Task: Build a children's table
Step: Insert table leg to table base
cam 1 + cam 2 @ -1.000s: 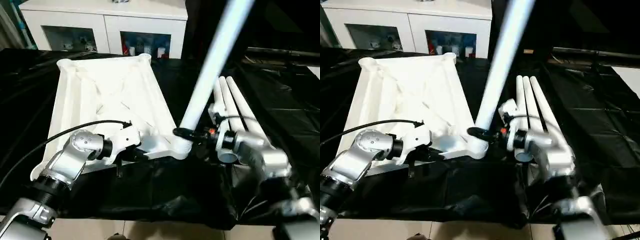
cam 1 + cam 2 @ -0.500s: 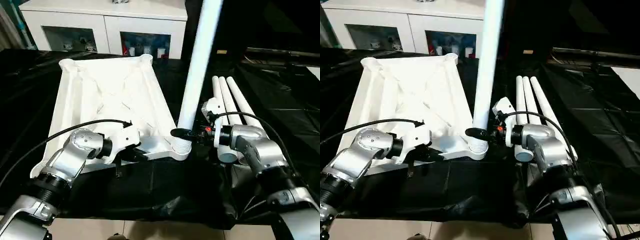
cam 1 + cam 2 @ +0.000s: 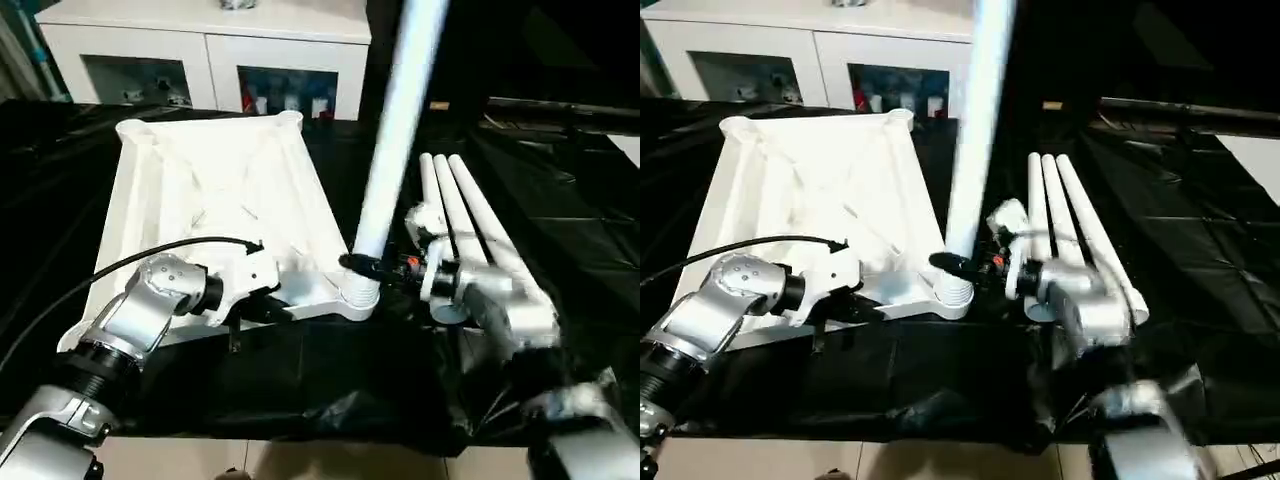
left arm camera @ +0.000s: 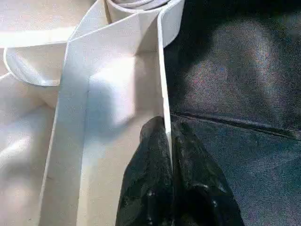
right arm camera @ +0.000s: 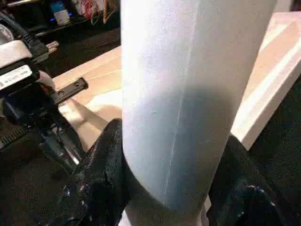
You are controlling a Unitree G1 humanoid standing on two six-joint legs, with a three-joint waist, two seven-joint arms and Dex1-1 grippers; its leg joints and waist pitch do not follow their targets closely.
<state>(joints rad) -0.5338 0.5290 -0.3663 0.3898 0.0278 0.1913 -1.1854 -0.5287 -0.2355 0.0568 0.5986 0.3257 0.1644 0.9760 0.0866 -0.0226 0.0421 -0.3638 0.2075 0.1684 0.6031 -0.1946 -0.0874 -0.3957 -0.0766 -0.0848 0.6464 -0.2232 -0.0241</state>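
Observation:
The children's table top (image 3: 220, 190) lies upside down on the black cloth, ribbed underside up. One white leg (image 3: 395, 130) stands in its near right corner socket (image 3: 358, 297), leaning slightly right. My right gripper (image 3: 362, 266) is shut on this leg just above the socket; in the right wrist view the black fingers (image 5: 99, 174) press against both sides of the tube (image 5: 188, 94). My left gripper (image 3: 280, 310) is shut on the top's near rim, its fingers (image 4: 150, 160) pinching the thin white wall (image 4: 163, 94). Three more legs (image 3: 455, 205) lie side by side to the right.
A black cloth (image 3: 330, 380) covers the work surface to its front edge. A white cabinet with glass doors (image 3: 200, 60) stands behind the table top. A black cable (image 3: 130, 265) arcs over my left forearm.
The leg swung from a strong rightward lean to nearly upright, and now tips slightly right again. My right arm moved with it. The left gripper kept its hold on the rim.

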